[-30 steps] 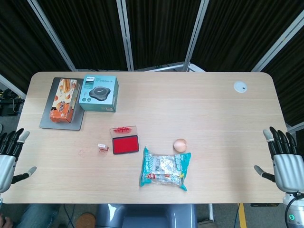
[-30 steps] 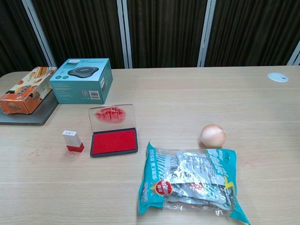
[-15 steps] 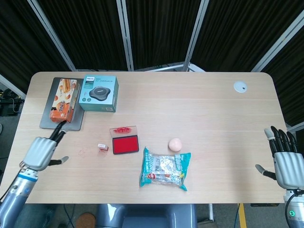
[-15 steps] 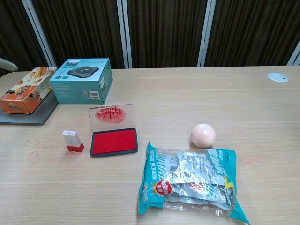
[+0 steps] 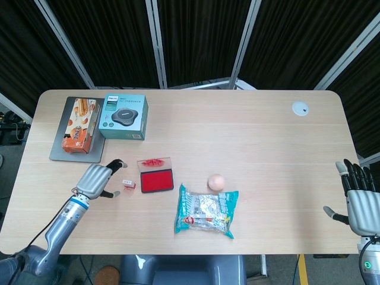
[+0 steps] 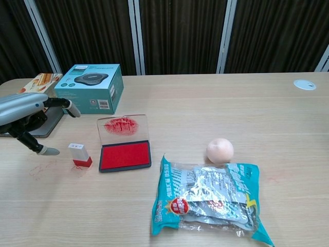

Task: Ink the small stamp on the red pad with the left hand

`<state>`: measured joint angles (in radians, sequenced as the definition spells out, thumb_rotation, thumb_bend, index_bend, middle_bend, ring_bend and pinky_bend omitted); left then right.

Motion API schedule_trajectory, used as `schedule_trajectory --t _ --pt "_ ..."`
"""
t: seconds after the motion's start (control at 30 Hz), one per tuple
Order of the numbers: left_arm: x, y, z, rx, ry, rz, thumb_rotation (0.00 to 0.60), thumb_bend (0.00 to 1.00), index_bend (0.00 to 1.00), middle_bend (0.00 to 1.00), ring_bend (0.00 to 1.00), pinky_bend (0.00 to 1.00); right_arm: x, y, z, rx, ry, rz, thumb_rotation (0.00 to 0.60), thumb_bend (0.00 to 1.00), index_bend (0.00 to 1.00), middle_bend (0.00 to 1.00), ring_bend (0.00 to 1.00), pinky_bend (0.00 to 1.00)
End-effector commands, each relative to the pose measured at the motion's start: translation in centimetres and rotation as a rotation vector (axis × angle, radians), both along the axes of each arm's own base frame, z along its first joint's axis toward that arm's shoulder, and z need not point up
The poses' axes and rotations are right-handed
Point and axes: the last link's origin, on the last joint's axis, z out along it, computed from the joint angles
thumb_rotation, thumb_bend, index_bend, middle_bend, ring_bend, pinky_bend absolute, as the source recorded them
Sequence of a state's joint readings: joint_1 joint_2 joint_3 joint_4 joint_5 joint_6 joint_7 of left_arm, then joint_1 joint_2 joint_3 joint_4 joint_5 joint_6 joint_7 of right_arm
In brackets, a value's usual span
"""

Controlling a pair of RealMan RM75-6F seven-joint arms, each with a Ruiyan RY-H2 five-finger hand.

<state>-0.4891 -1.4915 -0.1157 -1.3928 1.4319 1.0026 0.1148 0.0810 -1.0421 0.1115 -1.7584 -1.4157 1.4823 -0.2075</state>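
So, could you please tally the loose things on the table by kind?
Boxes: 2, teal box, orange snack box
Stamping items: 2, small stamp, red ink pad
Snack bag: 1
Pink ball: 1
Grey tray: 1
Total: 7

Lighting: even, bright, diffuse, from overhead. You get only faint, soft shadows on the counter [image 5: 249, 154]; a thin one shows under the teal box [image 6: 91, 87] in the chest view. Dark curtains [image 5: 196, 35] behind stay near black, little detail. Your snack bag [image 6: 211, 198] throws small specular glints off its foil in the chest view. The head view is sharp across the frame, with the counter edges bowing slightly toward the corners. In the chest view your left hand [image 6: 28, 116] is soft, slightly smeared at the frame edge.
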Motion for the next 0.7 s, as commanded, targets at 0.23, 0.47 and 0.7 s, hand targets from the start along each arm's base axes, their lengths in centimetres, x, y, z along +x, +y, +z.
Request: schedule_trajectory --t 0.23,0.47,0.7 --pt "0.1 0.2 -1.8 -0.019 0.052 -0.012 0.6 0.25 0.28 0.31 0.82 0.87 -0.2 -0.1 0.0 0.004 0.001 -0.007 0.6 0.0 0.0 0.0 0.0 0.0" --pt "-0.2 0.4 -2.4 -0.003 0.082 -0.013 0.6 0.26 0.33 0.37 0.82 0.87 -0.3 -0.2 0.0 0.007 -0.001 -0.013 0.6 0.0 0.0 0.0 0.0 0.0" --pt "-0.3 0.6 -3.0 -0.004 0.091 -0.002 0.6 0.27 0.35 0.4 0.82 0.87 -0.4 -0.3 -0.1 0.01 -0.001 -0.019 0.6 0.0 0.0 0.0 0.0 0.0"
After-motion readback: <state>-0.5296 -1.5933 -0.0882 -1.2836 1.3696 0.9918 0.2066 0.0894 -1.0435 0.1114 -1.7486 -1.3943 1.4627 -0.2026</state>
